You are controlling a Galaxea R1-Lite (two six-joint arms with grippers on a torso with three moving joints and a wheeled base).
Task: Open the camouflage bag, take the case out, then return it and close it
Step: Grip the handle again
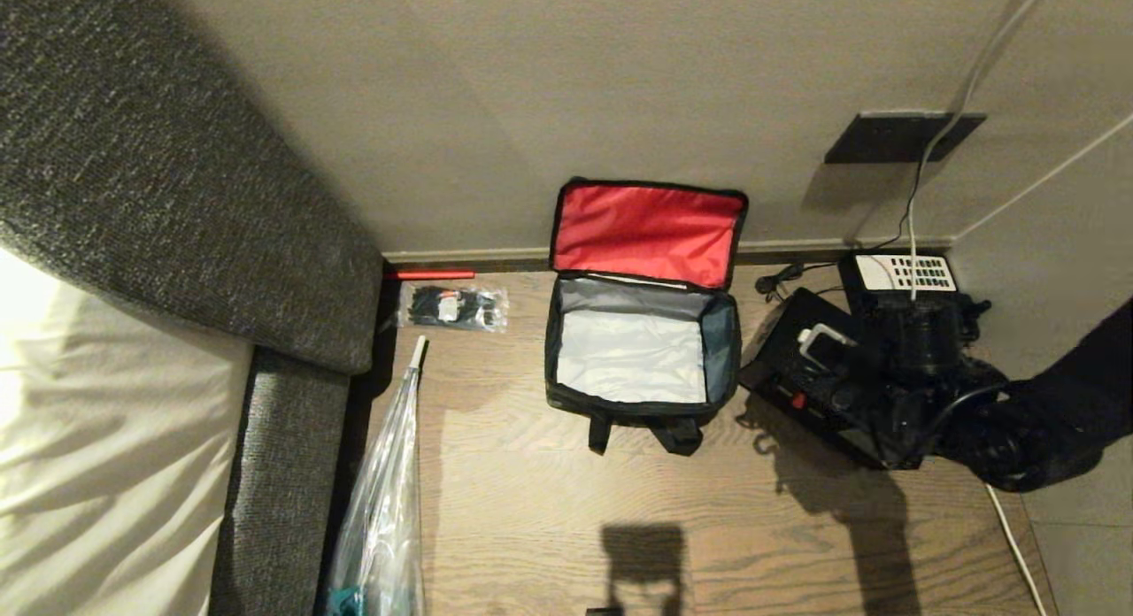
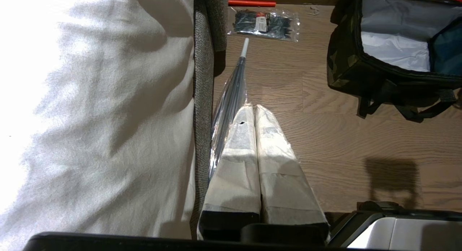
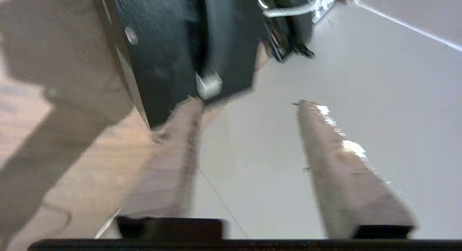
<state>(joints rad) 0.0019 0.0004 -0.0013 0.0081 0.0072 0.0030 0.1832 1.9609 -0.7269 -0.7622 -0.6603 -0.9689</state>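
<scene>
Lying beside camouflage bag (image 1: 639,350), case (image 1: 819,381) is clear of parted right hand (image 3: 249,103).

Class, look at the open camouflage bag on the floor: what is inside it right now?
The camouflage bag holds nothing visible: only its silver-grey lining and the raised red lid show. The near inner wall is hidden by the rim. The black case lies outside, beside the bag.
</scene>
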